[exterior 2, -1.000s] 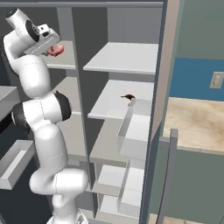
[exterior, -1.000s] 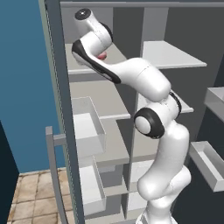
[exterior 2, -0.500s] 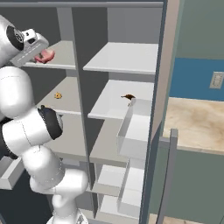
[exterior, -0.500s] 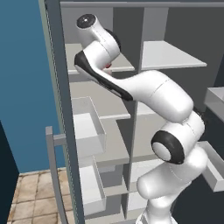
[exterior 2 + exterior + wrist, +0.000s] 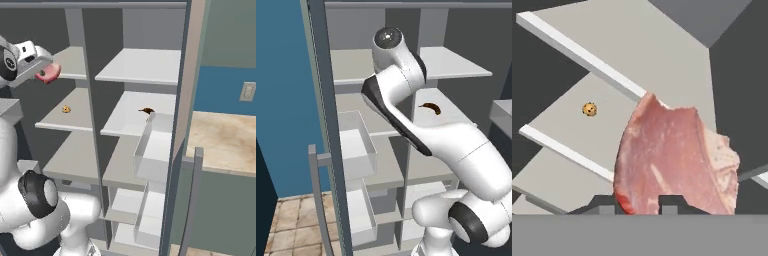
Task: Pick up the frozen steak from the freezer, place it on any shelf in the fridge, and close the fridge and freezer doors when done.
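My gripper (image 5: 44, 76) is shut on the frozen steak (image 5: 49, 73), a flat pinkish-red piece with a paler edge. It hangs at the upper left of the right base view, in front of the freezer, level with the top shelf (image 5: 70, 62). In the hand view the steak (image 5: 672, 160) rises from between my fingertips (image 5: 607, 206), above the freezer's second shelf (image 5: 572, 125). The fridge (image 5: 135, 120) with its clear bin (image 5: 155, 145) lies to the right of the divider. Both doors stand open: one door edge (image 5: 184, 100) on the right, the other door (image 5: 321, 110) on the left.
A small round orange item (image 5: 66, 109) lies on the freezer's second shelf, also seen in the hand view (image 5: 589, 109). A dark brown curved item (image 5: 146, 110) sits on a fridge shelf. A bar handle (image 5: 194, 200) sticks out low on the right door. My white arm (image 5: 421, 135) crosses the compartments.
The gripper has carried the steak outward and slightly down, in front of the freezer's upper shelves. The arm's elbow has swung out and lower.
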Tool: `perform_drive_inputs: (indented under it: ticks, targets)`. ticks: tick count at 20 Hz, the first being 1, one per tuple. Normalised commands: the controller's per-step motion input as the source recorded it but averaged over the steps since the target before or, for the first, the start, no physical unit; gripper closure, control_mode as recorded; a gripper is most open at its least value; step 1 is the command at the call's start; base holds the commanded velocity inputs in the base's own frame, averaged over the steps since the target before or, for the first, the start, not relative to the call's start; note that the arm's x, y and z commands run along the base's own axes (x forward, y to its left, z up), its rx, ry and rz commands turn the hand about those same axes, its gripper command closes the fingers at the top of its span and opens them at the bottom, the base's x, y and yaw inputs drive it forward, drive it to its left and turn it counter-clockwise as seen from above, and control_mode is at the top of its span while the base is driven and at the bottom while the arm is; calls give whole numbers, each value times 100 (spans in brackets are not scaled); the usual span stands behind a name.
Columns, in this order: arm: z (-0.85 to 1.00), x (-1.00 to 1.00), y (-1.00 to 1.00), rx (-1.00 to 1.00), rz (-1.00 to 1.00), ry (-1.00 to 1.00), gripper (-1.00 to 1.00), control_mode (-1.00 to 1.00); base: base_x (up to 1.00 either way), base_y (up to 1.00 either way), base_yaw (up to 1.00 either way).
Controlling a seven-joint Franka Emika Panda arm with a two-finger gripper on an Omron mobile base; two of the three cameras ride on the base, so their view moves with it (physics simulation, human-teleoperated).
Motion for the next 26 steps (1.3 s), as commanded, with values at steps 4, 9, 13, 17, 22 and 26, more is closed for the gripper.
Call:
perform_drive_inputs:
  ticks: [4, 9, 13, 17, 22, 26]
  targets:
    - [0, -75, -96, 8, 0, -1, 100, -100, 0, 0, 0]
    - [9, -25, -100, 5, 0, -1, 100, -100, 0, 0, 0]
    - [26, 6, -100, 0, 0, 0, 100, -100, 0, 0, 0]
    - [31, 26, -96, 0, 0, -2, 100, -100, 0, 0, 0]
    - [20, 47, -77, 0, 7, -3, 100, -100, 0, 0, 0]
    - [1, 60, -62, 0, 12, 0, 100, -100, 0, 0, 0]
